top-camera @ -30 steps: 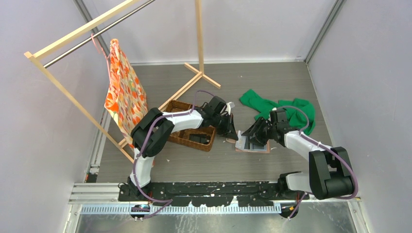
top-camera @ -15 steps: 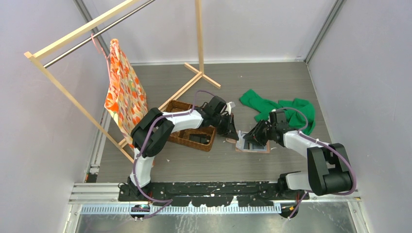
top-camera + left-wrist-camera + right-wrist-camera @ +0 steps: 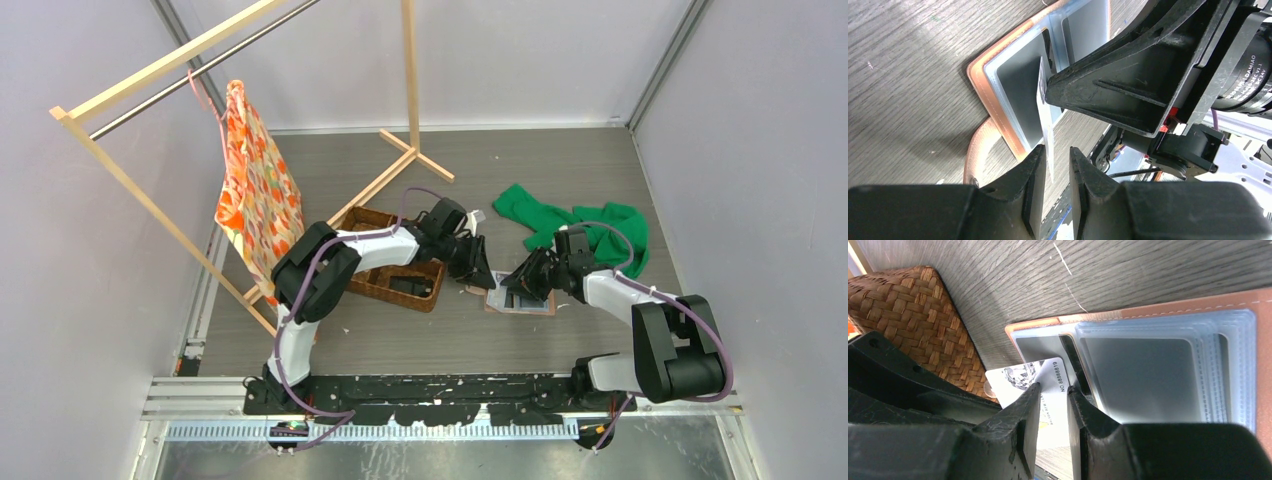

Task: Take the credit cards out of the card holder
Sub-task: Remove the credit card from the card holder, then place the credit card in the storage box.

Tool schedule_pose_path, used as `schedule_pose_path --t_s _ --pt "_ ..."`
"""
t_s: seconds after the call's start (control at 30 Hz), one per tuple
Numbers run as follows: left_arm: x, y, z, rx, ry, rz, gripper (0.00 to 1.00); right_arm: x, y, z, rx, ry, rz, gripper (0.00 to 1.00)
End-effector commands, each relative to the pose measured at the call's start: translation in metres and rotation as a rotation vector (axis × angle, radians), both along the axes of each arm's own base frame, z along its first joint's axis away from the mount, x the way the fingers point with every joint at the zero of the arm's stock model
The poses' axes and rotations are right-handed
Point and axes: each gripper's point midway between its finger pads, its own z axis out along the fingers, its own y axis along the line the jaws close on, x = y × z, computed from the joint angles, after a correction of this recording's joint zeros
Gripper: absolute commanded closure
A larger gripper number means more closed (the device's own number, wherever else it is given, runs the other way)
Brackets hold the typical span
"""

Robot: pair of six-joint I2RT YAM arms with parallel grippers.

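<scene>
Top view: left gripper and right gripper meet tip to tip over the left end of the holder. The holder lies open on the table, just right of the basket. The right gripper has barely moved over the last second; the holder hasn't shifted. Jaws are too small to read here.

Left wrist: the card stands on edge over the holder's grey left panel and runs down into the gap between the left fingers. Daylight shows beside the card, so these jaws sit slightly apart and are not pinching it. They were clamped a moment ago and have just let go. A right finger touches the card near its upper end. The strap curls off the near corner.

Right wrist: white card with a printed number, mostly out of its slot, one corner at the slot mouth. It shows through the narrow gap between the right fingers, which have closed in. Cannot tell if they pinch it or only straddle it.

Meaning, as a judgement: a handover or regrasp mid-pull. With the left grip released, the card depends on the right's contact and could tip or slide back. First card is nearly out but not clear. Cannot tell whether the other sleeves hold cards.
</scene>
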Motion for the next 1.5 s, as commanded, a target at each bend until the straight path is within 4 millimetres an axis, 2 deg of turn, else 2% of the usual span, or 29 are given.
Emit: schedule_pose_path --t_s 0.0,0.37,0.43,0.53,0.57,0.73,0.83,0.97,1.17,1.23,1.33,1.47 --pt "0.006 -0.010 0.011 -0.058 -0.014 -0.015 0.74 -0.003 -0.001 -0.005 -0.009 0.010 -0.002 0.69" --pt "0.001 -0.017 0.004 -0.050 -0.007 -0.026 0.75 -0.003 -0.001 -0.005 -0.006 0.011 -0.002 0.68" --pt "0.001 -0.017 0.003 -0.047 -0.008 -0.025 0.80 -0.003 -0.001 -0.005 -0.006 0.010 -0.001 0.68" --pt "0.001 -0.017 0.003 -0.042 -0.007 -0.020 0.97 -0.003 -0.001 -0.003 -0.004 0.008 -0.001 0.68" --pt "0.001 -0.016 0.003 -0.038 -0.005 -0.019 0.99 -0.003 0.000 -0.002 -0.003 0.007 0.000 0.68" --pt "0.002 -0.012 0.013 -0.024 -0.028 -0.007 0.99 0.000 -0.001 0.019 -0.007 -0.028 0.006 0.65" --pt "0.006 -0.005 0.025 0.002 -0.064 0.006 0.99 0.002 -0.009 0.041 -0.043 -0.054 -0.004 0.57" --pt "0.017 0.010 0.048 0.039 -0.107 0.065 0.99 0.009 -0.022 0.080 -0.076 -0.122 -0.042 0.45" --pt "0.048 0.038 0.090 0.056 -0.202 0.222 0.99 0.018 -0.035 0.118 -0.116 -0.210 -0.094 0.44" --pt "0.060 0.051 0.099 0.084 -0.237 0.301 0.99 0.018 -0.035 0.122 -0.118 -0.217 -0.093 0.45" --pt "0.083 0.080 0.102 0.172 -0.278 0.481 0.99 0.017 -0.035 0.122 -0.116 -0.212 -0.091 0.45" --pt "0.103 0.101 0.115 0.198 -0.316 0.691 1.00 0.017 -0.030 0.118 -0.078 -0.213 -0.098 0.46"
